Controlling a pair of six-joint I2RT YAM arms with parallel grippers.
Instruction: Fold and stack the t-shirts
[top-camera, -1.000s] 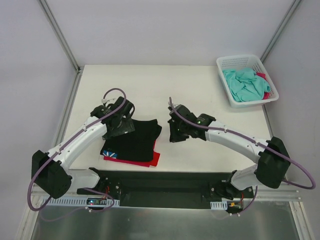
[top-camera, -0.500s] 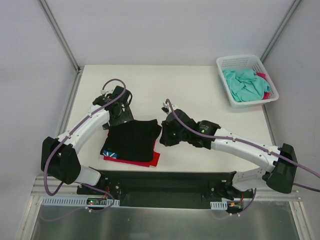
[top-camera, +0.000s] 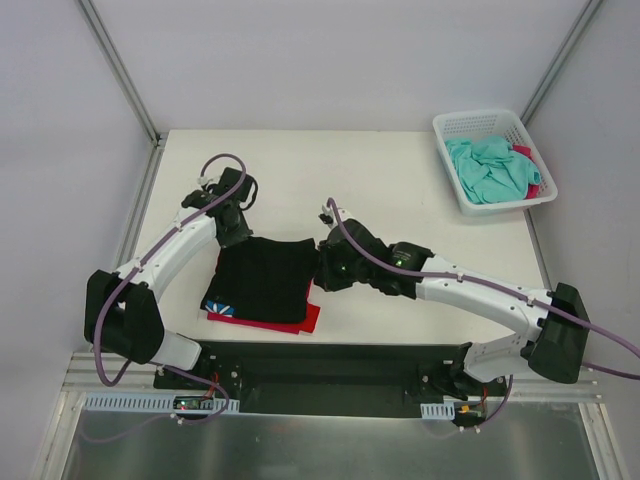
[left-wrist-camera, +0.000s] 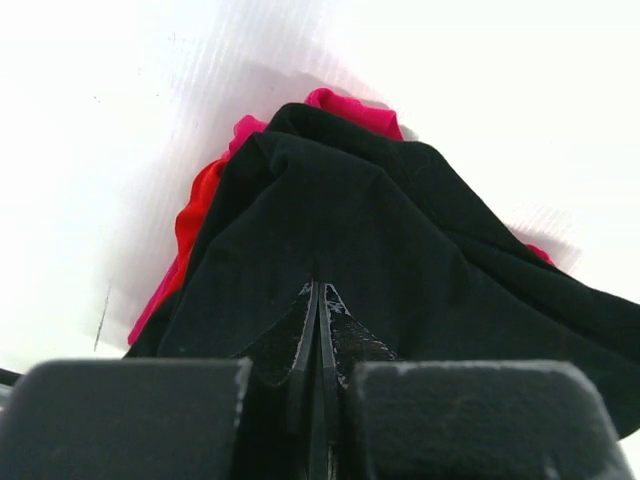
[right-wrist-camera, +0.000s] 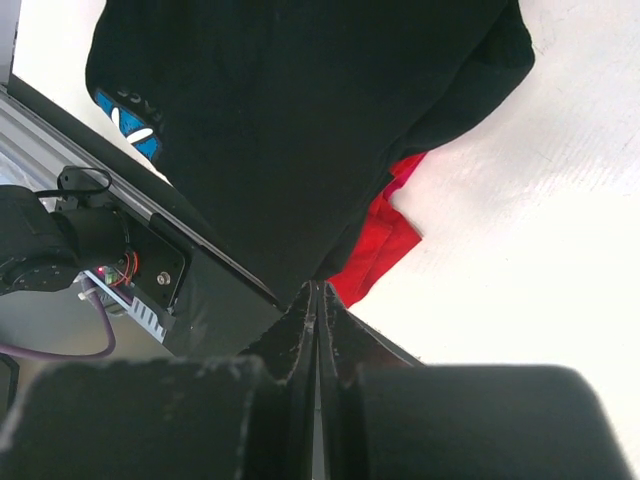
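A folded black t-shirt (top-camera: 262, 280) with a blue print patch (top-camera: 222, 307) lies near the front of the table on a red t-shirt (top-camera: 308, 320). My left gripper (top-camera: 235, 235) is at its far left corner, and in the left wrist view it (left-wrist-camera: 318, 287) is shut, with black cloth (left-wrist-camera: 400, 240) lying below the tips. Red (left-wrist-camera: 195, 215) and pink (left-wrist-camera: 355, 108) edges show beneath. At the shirt's right edge my right gripper (top-camera: 320, 268) is also shut. The right wrist view has the black hem (right-wrist-camera: 300, 130) meeting my right gripper (right-wrist-camera: 318, 284), beside the red cloth (right-wrist-camera: 385, 240).
A white mesh basket (top-camera: 447, 125) stands at the far right corner, holding a crumpled teal t-shirt (top-camera: 490, 168) and a pink one (top-camera: 527, 155). The black arm mount (top-camera: 330, 372) runs along the near edge. Metal frame posts rise at the table's back corners.
The left jaws have closed at the shirt's far left corner after shifting slightly farther back. The right gripper slid left to the shirt's right edge, its jaws already shut.
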